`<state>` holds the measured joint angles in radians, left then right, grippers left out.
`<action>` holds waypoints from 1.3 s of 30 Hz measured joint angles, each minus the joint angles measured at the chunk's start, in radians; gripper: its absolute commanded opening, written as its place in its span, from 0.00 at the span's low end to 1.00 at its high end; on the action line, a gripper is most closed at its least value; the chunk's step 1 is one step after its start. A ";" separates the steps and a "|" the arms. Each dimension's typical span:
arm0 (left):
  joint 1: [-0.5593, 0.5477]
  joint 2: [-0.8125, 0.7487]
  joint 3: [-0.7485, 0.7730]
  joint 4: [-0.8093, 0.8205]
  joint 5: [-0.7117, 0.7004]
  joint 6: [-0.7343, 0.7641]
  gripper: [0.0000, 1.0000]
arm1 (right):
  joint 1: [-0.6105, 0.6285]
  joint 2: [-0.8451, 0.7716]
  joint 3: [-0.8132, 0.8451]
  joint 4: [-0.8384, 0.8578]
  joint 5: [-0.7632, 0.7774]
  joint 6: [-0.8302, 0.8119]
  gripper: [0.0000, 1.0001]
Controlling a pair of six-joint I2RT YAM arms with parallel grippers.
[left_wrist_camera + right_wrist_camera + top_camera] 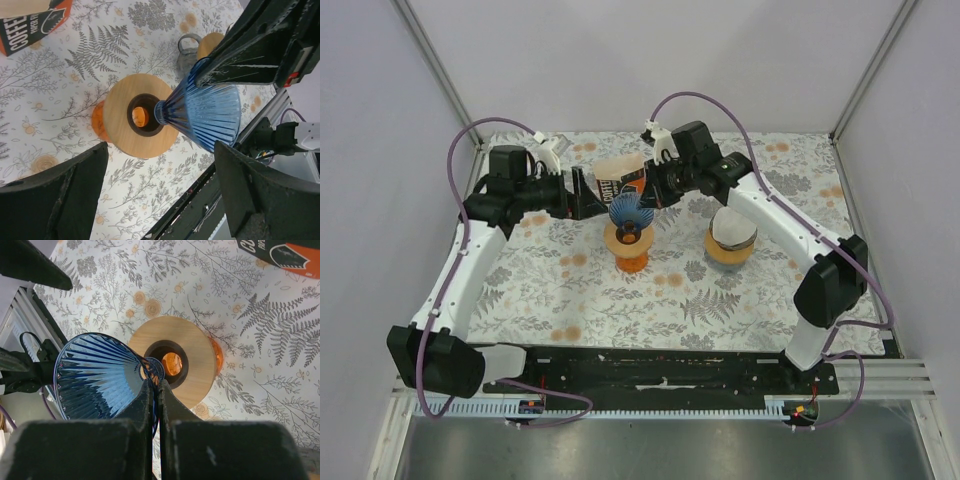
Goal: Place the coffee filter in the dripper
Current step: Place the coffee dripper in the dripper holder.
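Observation:
The blue ribbed glass dripper [629, 209] is tilted on its side above a wooden ring stand [632, 243] on an orange base. My right gripper [154, 385] is shut on the dripper's [100, 375] wall at its wide rim, with the narrow end just over the ring's hole [171, 362]. My left gripper [160, 165] is open and empty, its fingers to the left of the dripper [205, 115] and ring [120, 125] without touching them. A white paper, which looks like the coffee filter [730, 228], sits in a round wooden holder at the right, away from both grippers.
An orange and black coffee filter box [618, 178] stands just behind the stand, close to both grippers. A grey handled object [697, 270] lies next to the filter holder. The floral tablecloth [570, 300] covers the table.

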<state>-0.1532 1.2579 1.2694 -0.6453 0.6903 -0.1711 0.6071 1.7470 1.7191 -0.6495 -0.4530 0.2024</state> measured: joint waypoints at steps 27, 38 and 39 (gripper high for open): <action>-0.087 0.159 -0.147 0.213 0.009 -0.173 0.22 | 0.011 0.128 -0.022 0.016 0.024 0.034 0.00; -0.083 0.158 -0.174 0.253 -0.013 -0.221 0.02 | 0.018 0.109 -0.060 0.065 0.057 0.055 0.00; -0.083 0.158 -0.179 0.259 -0.013 -0.223 0.02 | 0.018 0.105 -0.073 0.078 0.060 0.057 0.00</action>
<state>-0.2359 1.4158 1.0904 -0.3859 0.6773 -0.3939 0.6247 1.8515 1.6463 -0.5716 -0.3935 0.2592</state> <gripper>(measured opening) 0.063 0.029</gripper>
